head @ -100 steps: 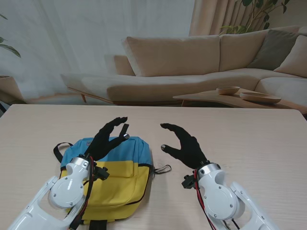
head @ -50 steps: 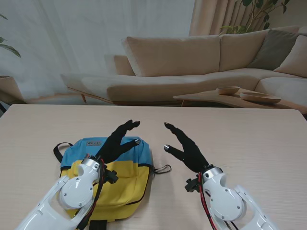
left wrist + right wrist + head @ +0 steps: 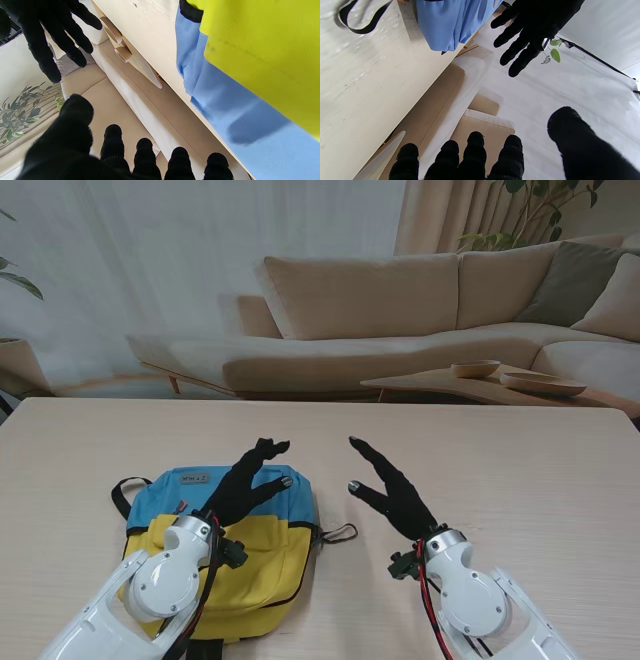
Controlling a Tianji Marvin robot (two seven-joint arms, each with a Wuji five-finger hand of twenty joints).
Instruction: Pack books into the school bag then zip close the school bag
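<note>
While poised with fingers spread and empty, left hand [image 3: 243,485] hovered over bag's [image 3: 262,552] far blue end, bag flat on worktop [image 3: 540,470] at left, long axis near-to-far; right hand [image 3: 393,490] equally wide, just right of bag. No books visible.

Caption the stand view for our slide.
Both open hands, left hand and right hand, hover beside the blue-yellow school bag.

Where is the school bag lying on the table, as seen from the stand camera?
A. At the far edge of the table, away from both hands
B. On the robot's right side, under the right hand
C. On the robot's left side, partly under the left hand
C: the blue and yellow school bag lies on the table's left part, with the left hand over its blue top, while the right hand is over bare table.
</note>
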